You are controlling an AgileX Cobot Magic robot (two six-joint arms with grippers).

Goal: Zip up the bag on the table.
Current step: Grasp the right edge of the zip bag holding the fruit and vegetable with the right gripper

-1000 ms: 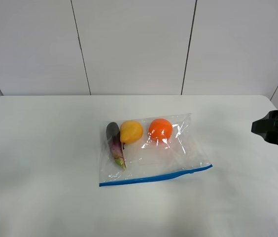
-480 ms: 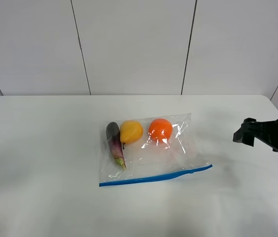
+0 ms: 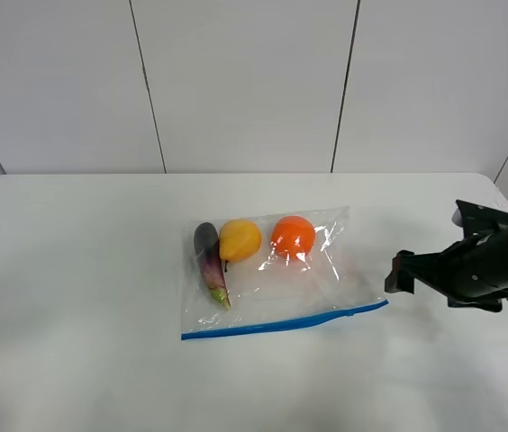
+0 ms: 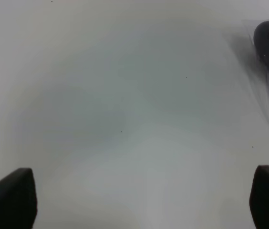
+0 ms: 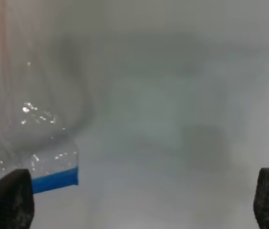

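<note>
No legible text, label, brand, number or sign found on any surface in any view.

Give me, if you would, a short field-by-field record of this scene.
surface: white table
bag: clear, lying flat near the middle
contents: eggplant, yellow pear, orange
zipper: blue strip along the near edge
left gripper: open, empty, off to the bag's side
right gripper: open, empty, near the strip's right end

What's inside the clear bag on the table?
An eggplant, a yellow pear and an orange show through the bag. Whatever lies beneath them is hidden.
</note>
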